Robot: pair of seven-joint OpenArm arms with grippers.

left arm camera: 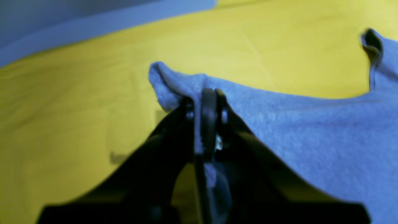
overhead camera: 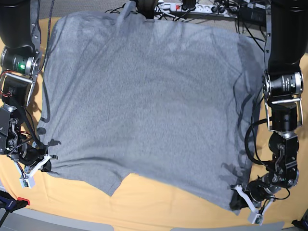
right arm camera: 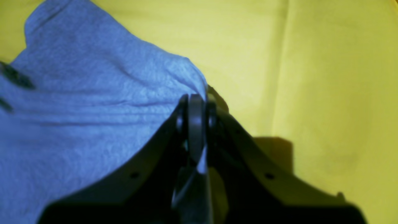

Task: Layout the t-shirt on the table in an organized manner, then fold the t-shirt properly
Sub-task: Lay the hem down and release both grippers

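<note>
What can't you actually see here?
- Base view: the t-shirt covers most of the table; no print shows.
- Base view: at most a small bit of the shirt's top edge is cut off by the frame.
- Left wrist view: the left gripper hides the pinched fabric; blurred.
- Right wrist view: the right gripper likewise.

This looks like a robotics lab or test bench rather than a home. Two black robot arms (overhead camera: pixel 281 96) with exposed motors, loose wiring and a lit green indicator (overhead camera: pixel 20 66) stand at the left and right edges of the table (overhead camera: pixel 159 202), which is draped in plain yellow-orange cloth. Along its far edge lie a white power strip (overhead camera: pixel 169 6) and a tangle of black cables (overhead camera: pixel 226 9).
</note>
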